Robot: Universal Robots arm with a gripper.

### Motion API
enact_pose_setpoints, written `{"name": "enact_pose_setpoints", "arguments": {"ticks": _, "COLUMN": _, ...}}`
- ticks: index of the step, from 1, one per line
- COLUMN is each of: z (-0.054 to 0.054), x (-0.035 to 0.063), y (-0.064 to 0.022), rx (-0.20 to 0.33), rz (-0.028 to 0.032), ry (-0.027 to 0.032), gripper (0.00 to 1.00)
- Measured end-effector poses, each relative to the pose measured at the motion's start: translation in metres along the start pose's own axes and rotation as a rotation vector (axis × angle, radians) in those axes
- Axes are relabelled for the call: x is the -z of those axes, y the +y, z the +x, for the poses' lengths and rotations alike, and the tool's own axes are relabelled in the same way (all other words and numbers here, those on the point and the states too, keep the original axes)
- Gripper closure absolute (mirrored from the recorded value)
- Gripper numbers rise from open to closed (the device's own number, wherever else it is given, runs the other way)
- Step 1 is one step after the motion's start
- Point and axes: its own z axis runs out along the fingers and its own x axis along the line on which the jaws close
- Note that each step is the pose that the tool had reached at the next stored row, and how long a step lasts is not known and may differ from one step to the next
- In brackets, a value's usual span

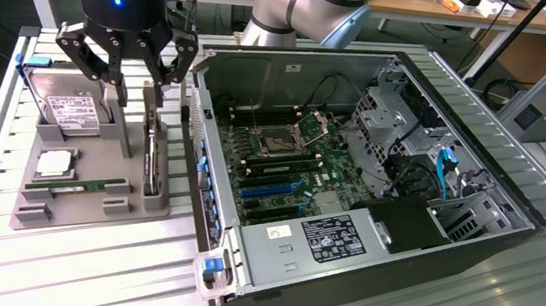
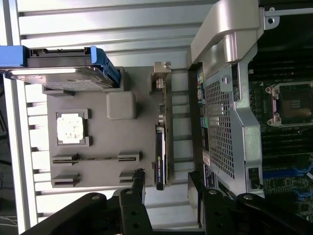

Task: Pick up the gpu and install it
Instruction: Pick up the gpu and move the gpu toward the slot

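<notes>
The gpu (image 1: 154, 154) stands on its edge in a slot along the side of the grey holder tray (image 1: 105, 149) nearest the computer case. It is a thin green board with a black cooler and a silver end bracket. In the wrist view the gpu (image 2: 161, 147) lies straight ahead of the fingers. My gripper (image 1: 137, 78) hangs above the card, open, with nothing between its fingers. Both black fingers frame the card in the wrist view, where the gripper (image 2: 166, 176) is apart from it.
The open computer case (image 1: 453, 124) lies just to the exterior view's right of the tray, with its motherboard (image 1: 282, 161) and power supply (image 1: 330, 239) exposed. The tray also holds a silver hard drive (image 1: 74, 110), a processor (image 1: 55, 163) and a memory stick (image 1: 77, 184). Everything rests on a slatted metal table (image 1: 94, 271).
</notes>
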Motion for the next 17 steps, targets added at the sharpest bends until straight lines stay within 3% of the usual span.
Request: {"name": "enact_pose_setpoints", "arguments": {"ticks": 17, "z": 0.0001, "x": -0.0047, "y": -0.0005, "rx": 0.000, "rz": 0.0000, "ry": 0.0000, "gripper": 0.52}}
